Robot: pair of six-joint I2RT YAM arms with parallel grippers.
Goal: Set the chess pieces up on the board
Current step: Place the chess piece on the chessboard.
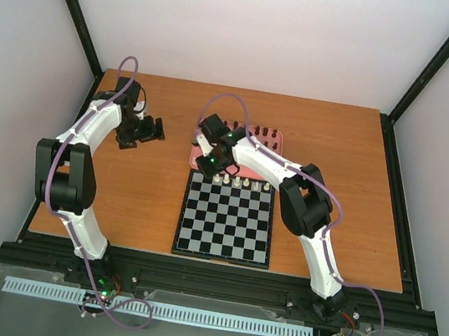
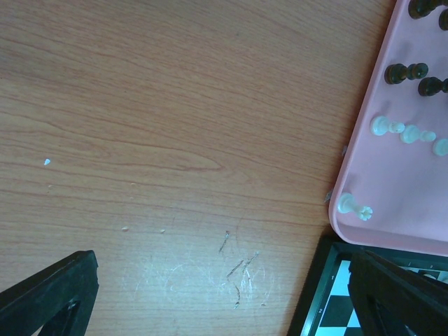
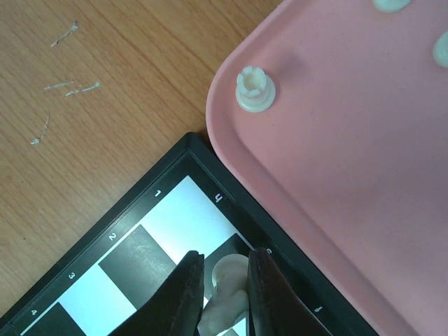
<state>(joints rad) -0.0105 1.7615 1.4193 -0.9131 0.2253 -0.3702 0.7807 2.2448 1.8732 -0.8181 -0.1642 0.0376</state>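
My right gripper point(image 3: 225, 262) is shut on a cream-white chess piece point(image 3: 227, 294), held over a dark square next to the board's point(image 3: 140, 238) pale corner square. Whether the piece touches the board I cannot tell. From above, that gripper point(image 1: 213, 162) hovers at the board's point(image 1: 224, 227) far left corner. Several white pieces point(image 1: 243, 184) stand in the far row. A white rook point(image 3: 255, 89) stands in the pink tray's point(image 3: 350, 175) corner. My left gripper point(image 2: 224, 294) is open over bare wood, left of the tray point(image 2: 392, 203), with nothing between its fingers.
The tray point(image 1: 194, 162) lies just beyond the board and touches its far edge. Dark pieces point(image 2: 404, 72) and white pieces point(image 2: 386, 127) lie in it, and dark ones point(image 1: 259, 131) stand along its far side. Black frame rails border the wooden table.
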